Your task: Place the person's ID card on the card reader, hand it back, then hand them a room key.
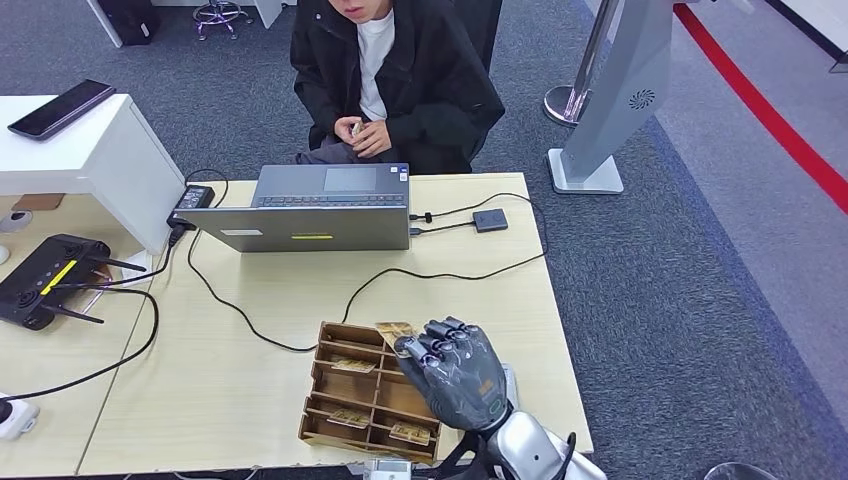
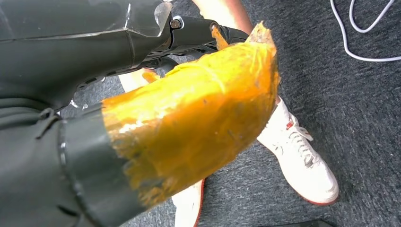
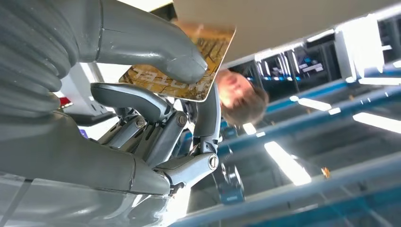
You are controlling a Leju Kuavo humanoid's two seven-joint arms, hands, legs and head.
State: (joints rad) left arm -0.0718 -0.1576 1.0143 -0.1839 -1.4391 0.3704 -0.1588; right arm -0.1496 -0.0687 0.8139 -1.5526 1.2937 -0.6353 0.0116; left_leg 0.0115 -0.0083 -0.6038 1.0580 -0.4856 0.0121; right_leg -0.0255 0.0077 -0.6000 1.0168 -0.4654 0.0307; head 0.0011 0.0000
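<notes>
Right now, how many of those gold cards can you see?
4: three lying in separate compartments of the wooden tray, at; one card pinched by the right hand. More may be hidden.

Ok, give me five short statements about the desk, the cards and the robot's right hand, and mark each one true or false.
1. The right hand pinches a gold card over the wooden tray. True.
2. The laptop is folded shut. False: it stands open, its keyboard towards the seated person.
3. The small black card reader lies on the desk to the right of the laptop, with a cable attached. True.
4. The wooden tray holds no cards. False: several gold cards lie in its compartments.
5. The seated person's hands hang at their sides. False: they are together in front of the body, holding something small.
</notes>
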